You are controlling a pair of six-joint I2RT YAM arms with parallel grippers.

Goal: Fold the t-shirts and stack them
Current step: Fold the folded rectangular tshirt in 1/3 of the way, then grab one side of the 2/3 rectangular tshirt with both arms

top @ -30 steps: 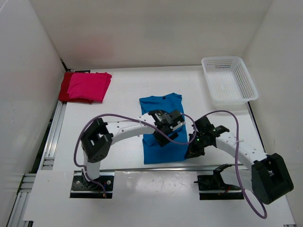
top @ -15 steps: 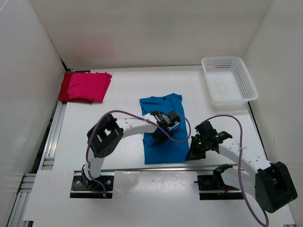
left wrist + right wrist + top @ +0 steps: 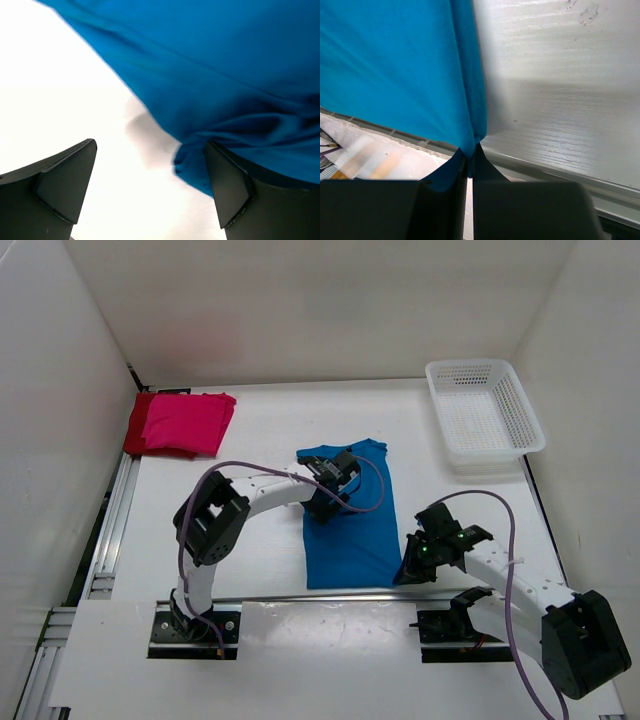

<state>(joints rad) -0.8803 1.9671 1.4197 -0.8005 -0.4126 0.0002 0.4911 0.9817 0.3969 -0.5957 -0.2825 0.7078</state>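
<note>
**Nothing legible in any view**

No word, label, brand, number or sign can be read in any of the three views. From above, the blue t-shirt [image 3: 350,530] at the centre of the frame shows plain cloth. So do the pink t-shirt [image 3: 185,422] and the dark red t-shirt [image 3: 133,430] at the upper left. The white basket [image 3: 470,364] at the upper right shows only plain mesh. The arms carry no marking large enough to make out. Both wrist views show only unprinted blue fabric and bare surface.
</note>
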